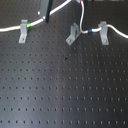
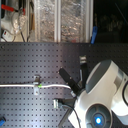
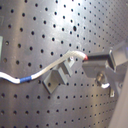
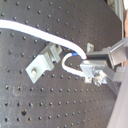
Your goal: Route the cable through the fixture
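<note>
On matte perforated board [image 1: 60,95], thin white cable [image 1: 10,28].

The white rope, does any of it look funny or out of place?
Nothing looks broken. The white rope runs through the brackets, but at the middle bracket in the first exterior view it bends sharply upward instead of running straight. The claw grips it there, seen in the second wrist view.

In the first exterior view the cable [image 1: 50,16] runs off the left, top and right edges. In the second exterior view the arm [image 2: 102,95] hides the cable's far run. The fingers [image 3: 96,58] are blurred in both wrist views.
</note>
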